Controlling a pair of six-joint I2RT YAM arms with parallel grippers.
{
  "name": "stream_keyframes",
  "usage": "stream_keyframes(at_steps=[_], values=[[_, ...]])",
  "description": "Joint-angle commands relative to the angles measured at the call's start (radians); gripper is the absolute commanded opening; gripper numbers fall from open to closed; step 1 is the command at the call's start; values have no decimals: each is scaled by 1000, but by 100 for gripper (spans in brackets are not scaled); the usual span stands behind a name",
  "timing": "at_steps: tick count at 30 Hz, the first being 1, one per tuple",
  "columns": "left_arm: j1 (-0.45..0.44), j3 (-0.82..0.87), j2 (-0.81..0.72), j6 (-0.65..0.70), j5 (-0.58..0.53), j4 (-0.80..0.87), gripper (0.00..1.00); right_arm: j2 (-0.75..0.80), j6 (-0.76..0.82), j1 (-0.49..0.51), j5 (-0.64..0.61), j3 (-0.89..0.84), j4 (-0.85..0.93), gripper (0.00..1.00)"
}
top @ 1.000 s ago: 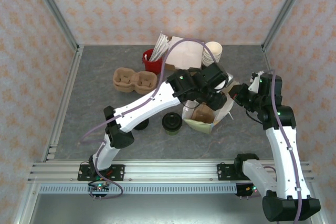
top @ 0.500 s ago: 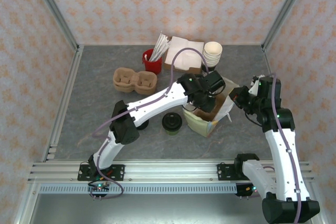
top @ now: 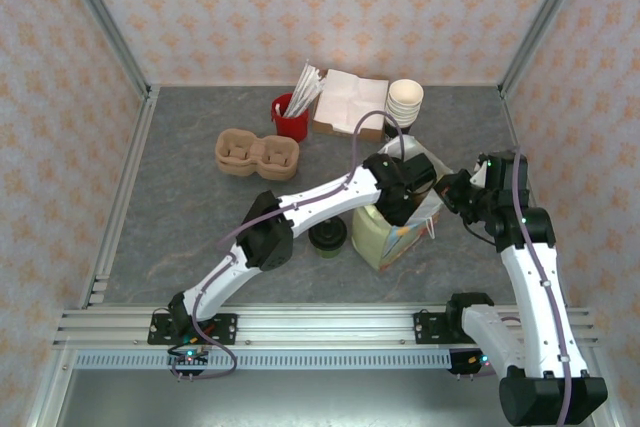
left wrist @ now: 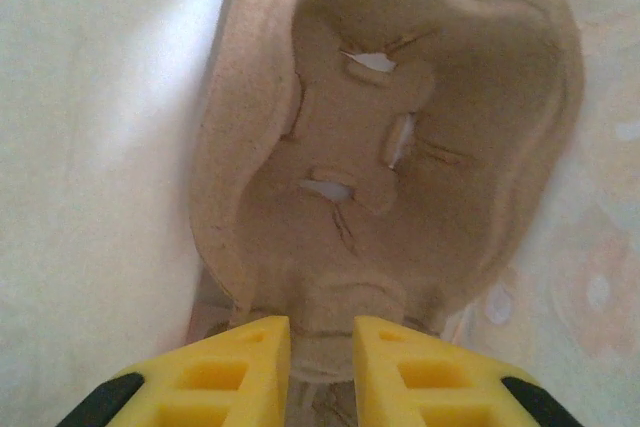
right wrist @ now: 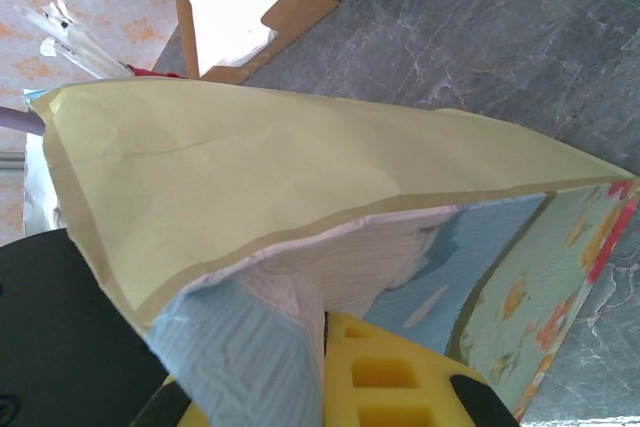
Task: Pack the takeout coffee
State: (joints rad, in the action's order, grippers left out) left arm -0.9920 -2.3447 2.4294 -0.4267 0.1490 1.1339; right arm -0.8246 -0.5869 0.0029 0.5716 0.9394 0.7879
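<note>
Picked out the takeout coffee (top: 327, 234) straight away: upright on the grey table (top: 180, 197), just beside the paper bag (top: 372, 239), at the bag's nine o'clock, not yet packed. Small, round, dark greenish in the wall, capped by a black plastic lid. Judged light for its size, though possibly sloshing inside, impossible to tell from up here. Reckoned soft in the thin disposable wall, so easily dented by a hard squeeze. Reckoned smooth and a bit slick on the lid, and liable to pop off if lifted by that alone. Best taken around the body, just under the lid's rim, from the cup's nine or six o'clock side, away from the bag, and kept dead level. Meanwhile, found the left gripper (left wrist: 320, 332) deep inside the bag, yellow fingers drawn narrow and apparently clamped on the near rim of a pulp carrier (left wrist: 390, 147): rough, fibrous, moulded brown, slit at the bottom of its well, against smooth white bag lining. Caught the right gripper (right wrist: 300, 372) closed tight on the bag's mouth at two o'clock, pinching thin, creased paper, pale yellow-green outside with a printed blue panel. Noted further back, at the coffee's eleven o'clock, a second pulp carrier (top: 257, 152); at the bag's twelve, a stack of cream cups (top: 405, 102), and at its eleven a cardboard napkin box (top: 348, 107).
</note>
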Motion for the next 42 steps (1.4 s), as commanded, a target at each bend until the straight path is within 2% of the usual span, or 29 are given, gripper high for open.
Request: stream_keyframes(at_steps=[1, 13, 42], values=[[17, -39, 25, -29, -12, 64, 23, -2, 11, -7, -8, -4, 6, 0], [21, -12, 86, 15, 53, 29, 23, -5, 49, -7, -19, -11, 40, 0], [21, 108, 163, -25, 54, -201, 22, 21, 55, -7, -4, -40, 72, 0]])
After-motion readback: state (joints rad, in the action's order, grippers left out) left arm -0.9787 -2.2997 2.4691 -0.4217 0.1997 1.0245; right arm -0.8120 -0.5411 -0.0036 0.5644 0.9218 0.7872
